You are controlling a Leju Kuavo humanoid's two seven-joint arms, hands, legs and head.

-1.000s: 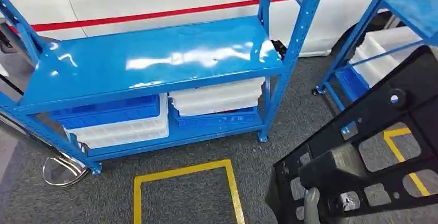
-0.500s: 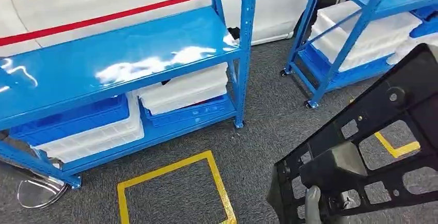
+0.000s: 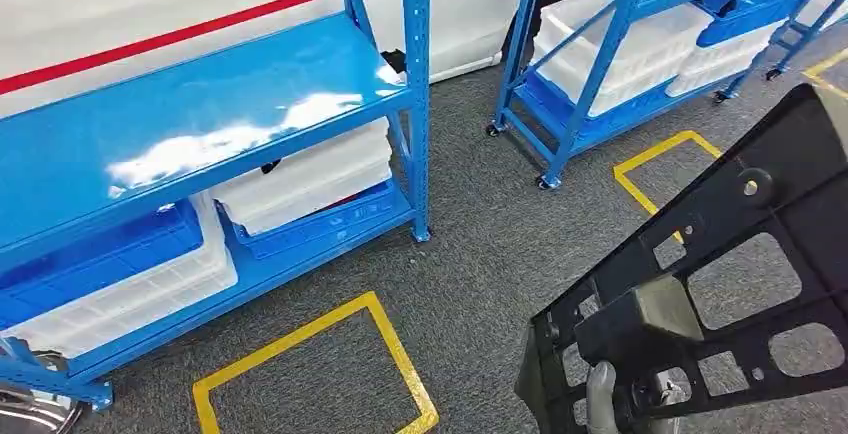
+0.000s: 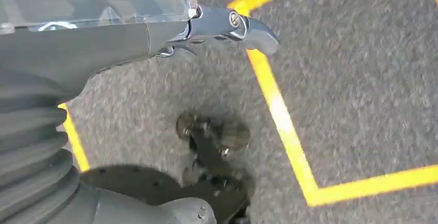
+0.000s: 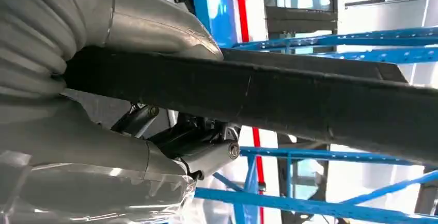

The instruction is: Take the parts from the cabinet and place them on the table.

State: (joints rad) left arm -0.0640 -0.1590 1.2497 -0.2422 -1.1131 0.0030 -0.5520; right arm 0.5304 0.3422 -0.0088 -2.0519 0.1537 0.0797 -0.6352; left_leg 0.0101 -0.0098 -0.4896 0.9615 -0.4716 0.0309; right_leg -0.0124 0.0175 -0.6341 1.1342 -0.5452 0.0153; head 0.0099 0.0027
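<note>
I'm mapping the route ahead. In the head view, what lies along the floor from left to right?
Near blue rack → yellow floor square → second blue rack → black frame part held by the right hand.

I see grey carpet [image 3: 480,254] underfoot, with a yellow taped square [image 3: 310,369] at six o'clock and another yellow outline [image 3: 650,169] toward two o'clock. At ten o'clock stands a blue shelving rack [image 3: 200,119]; under its glossy shelf sit white crates [image 3: 300,179] and blue crates [image 3: 100,264]. A second blue rack [image 3: 620,14] at one o'clock carries white bins [image 3: 620,49]. Behind both runs a white panel with a red stripe [image 3: 150,39].
</note>
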